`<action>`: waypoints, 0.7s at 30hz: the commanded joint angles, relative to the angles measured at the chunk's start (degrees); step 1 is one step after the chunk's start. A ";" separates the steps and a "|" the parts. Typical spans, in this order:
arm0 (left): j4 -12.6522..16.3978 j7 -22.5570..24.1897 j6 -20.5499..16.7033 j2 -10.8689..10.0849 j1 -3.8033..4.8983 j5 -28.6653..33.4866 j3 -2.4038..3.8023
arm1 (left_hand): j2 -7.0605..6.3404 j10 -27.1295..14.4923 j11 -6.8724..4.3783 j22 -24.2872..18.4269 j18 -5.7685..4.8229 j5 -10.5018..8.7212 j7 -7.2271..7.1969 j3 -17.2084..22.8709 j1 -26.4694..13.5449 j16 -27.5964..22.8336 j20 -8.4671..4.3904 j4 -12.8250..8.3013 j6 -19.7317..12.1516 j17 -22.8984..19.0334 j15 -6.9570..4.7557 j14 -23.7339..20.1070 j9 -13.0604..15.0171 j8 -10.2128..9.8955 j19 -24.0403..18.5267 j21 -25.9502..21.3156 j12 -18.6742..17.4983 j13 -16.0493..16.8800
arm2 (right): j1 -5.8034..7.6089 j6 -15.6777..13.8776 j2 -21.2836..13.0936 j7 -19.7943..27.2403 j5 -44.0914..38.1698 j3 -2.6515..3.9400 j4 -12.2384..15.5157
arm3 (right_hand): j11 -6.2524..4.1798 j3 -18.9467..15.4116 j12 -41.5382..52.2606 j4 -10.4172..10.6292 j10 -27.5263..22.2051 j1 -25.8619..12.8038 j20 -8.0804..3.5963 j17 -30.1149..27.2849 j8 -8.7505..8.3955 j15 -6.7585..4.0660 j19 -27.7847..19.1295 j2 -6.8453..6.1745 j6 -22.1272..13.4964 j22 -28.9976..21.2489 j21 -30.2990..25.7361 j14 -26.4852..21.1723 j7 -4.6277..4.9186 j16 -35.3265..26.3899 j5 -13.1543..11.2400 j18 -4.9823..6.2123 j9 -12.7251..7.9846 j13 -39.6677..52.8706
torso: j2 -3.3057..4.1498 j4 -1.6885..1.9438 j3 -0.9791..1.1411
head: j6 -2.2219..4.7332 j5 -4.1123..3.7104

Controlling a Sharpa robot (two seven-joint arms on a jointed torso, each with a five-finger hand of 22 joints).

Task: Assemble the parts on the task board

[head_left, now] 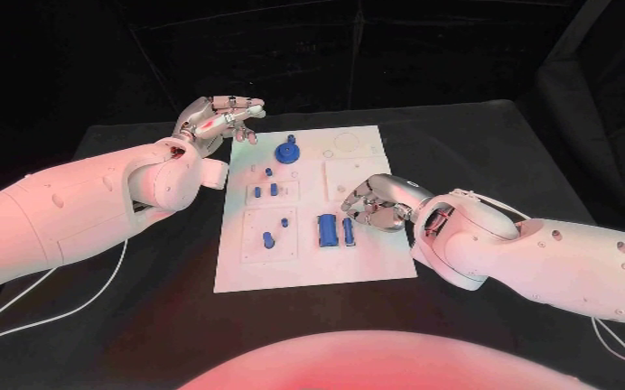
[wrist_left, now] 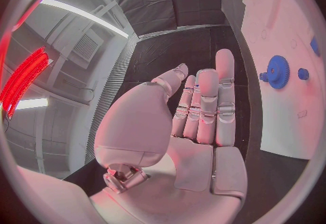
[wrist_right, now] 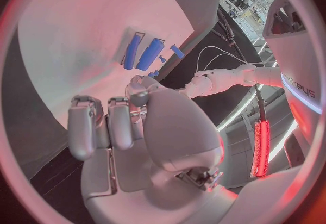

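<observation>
1. Two hands, neither holding a part. Left hand [head_left: 221,119] hovering off the far left corner of the board [head_left: 371,255], fingers partly bent and close together in the left wrist view, palm bare: released.
2. Right hand [head_left: 377,200] well above the board's right side, just beside the two long blue bars [head_left: 336,230]. Fingers curled inward, nothing visible between them in the right wrist view; reads as loosely clenched on nothing, fingertips clear of the board.
3. Step in hand, by judgement: early, reach-for-pickup stage. Most parts lying loose in their recesses.
4. Next move likely calls for the right hand to open up, drop onto one bar and pinch it along its long sides. Tight spacing between the bars: risk of nudging the neighbour.
5. Parts look: blue gear [head_left: 288,152] near the far edge, toothed disc with a raised hub, a small blue knob beside it. Short blue pegs [head_left: 271,190] mid-board, more small pieces [head_left: 270,238] in the near-left recess. All small, smooth, hard plastic by appearance.
</observation>
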 commanded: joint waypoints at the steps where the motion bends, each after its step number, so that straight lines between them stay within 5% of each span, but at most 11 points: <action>1: 0.04 0.25 0.62 0.02 0.09 0.13 0.05 | 0.55 -0.30 -0.11 -0.07 0.79 -0.03 -0.12 -0.36 0.02 -0.09 0.32 -0.02 -0.40 -0.06 0.09 -0.37 0.07 0.21 -0.27 -0.27 0.03 0.09 | 0.05 2.42 0.21 2.08 0.38 0.01 -0.35 | 0.14 8.05 0.53 -0.70 0.22 -2.71 0.51 0.78 -0.73 0.45 0.35 -3.04 1.09 8.76 0.06 3.05 -0.08 0.11 1.36 0.32 -1.18 0.01 | 0.04 0.10 -0.01 | -0.05 0.16; 7: 0.02 0.25 0.63 0.01 0.09 0.13 0.05 | 0.55 -0.30 -0.11 -0.07 0.79 -0.03 -0.12 -0.36 0.02 -0.09 0.32 -0.02 -0.40 -0.06 0.09 -0.37 0.07 0.21 -0.27 -0.27 0.03 0.09 | 0.04 3.62 0.51 1.50 0.41 0.01 -0.90 | 0.00 16.07 1.12 -2.17 0.45 -6.60 0.52 0.81 -1.14 0.47 0.34 -5.49 1.99 8.87 0.16 3.05 0.01 0.13 3.17 0.31 -2.17 -0.14 | 0.03 -0.09 0.00 | -0.13 0.26; 21: -0.01 0.21 0.65 0.02 0.09 0.13 0.05 | 0.68 -0.46 -0.10 -0.16 0.79 0.00 -0.11 -0.45 0.04 -0.06 0.35 0.05 -0.57 -0.19 0.11 -0.45 0.06 0.39 -0.26 -0.36 0.21 0.09 | 0.04 5.03 0.77 1.32 0.47 0.00 -1.41 | -0.18 19.64 1.78 -3.11 0.81 -8.87 0.40 1.15 -0.87 0.29 0.58 -5.20 3.18 9.19 0.44 3.14 -0.34 0.38 3.40 0.23 -2.48 -0.05 | 0.00 -0.03 0.03 | -0.23 0.11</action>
